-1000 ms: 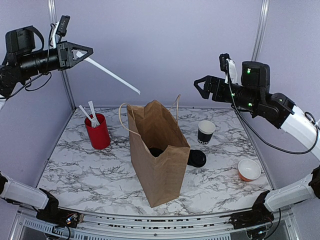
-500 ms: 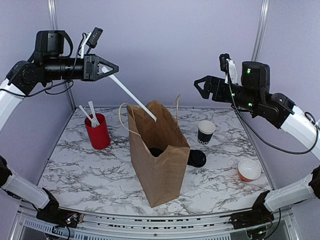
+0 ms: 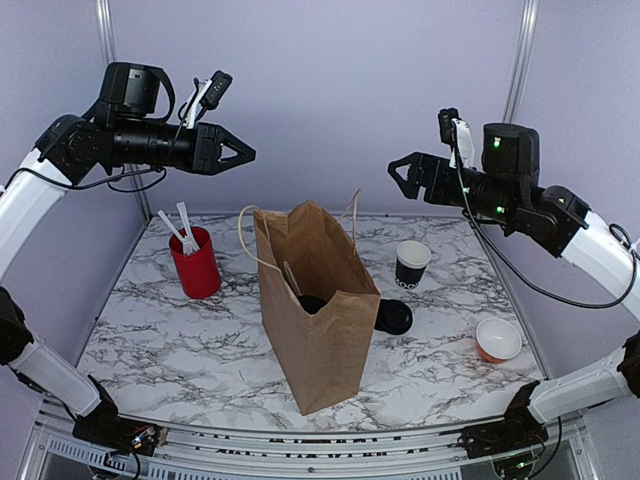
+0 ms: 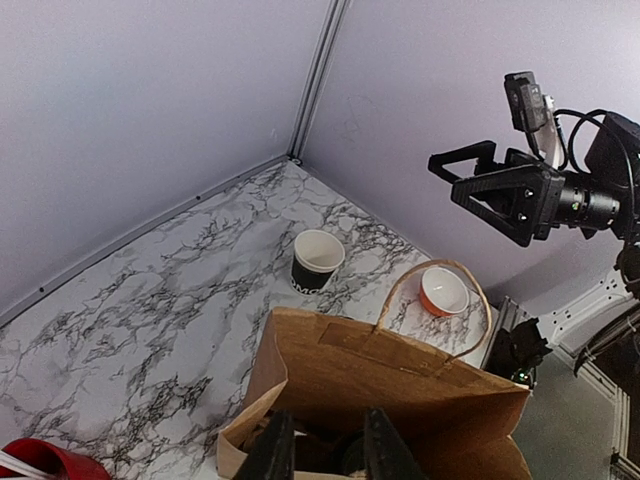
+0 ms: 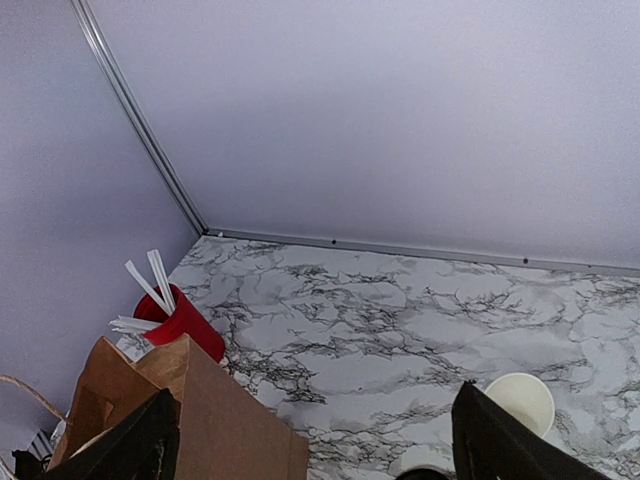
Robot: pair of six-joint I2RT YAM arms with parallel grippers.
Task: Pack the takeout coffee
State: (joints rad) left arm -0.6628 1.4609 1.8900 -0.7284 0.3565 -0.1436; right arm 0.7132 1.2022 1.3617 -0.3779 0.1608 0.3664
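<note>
Both grippers hang high above the marble table [image 3: 160, 330], one to each side of the upright paper bag [image 3: 325, 350]. The left gripper [image 3: 247, 155] has its fingers a narrow gap apart with nothing between them. Its wrist view looks down between them into the bag's open mouth, so the bag lies below and just ahead of its fingertips. The right gripper [image 3: 398, 178] stands wide and empty, with the bag below it and off toward the left gripper's side. The takeout coffee [image 3: 312, 303] appears to sit low inside the bag. A black round shape, most likely its lid, shows just over the front rim. That would put the cup upright with its long axis vertical, though the bag walls hide its body. A pale stick [image 3: 290, 278] leans inside the bag next to it. From the left gripper the coffee lies down and slightly forward; from the right gripper it lies down and well across, so the left gripper looks the nearer. A second black round thing [image 3: 395, 318] rests on the table just beside the bag's right wall, below the right gripper. Whether it is a loose lid or something taller cannot be told. An open black cup [image 3: 411, 263], an orange bowl [image 3: 498, 340] and a red cup of white sticks [image 3: 196, 265] stand apart from the bag.
</note>
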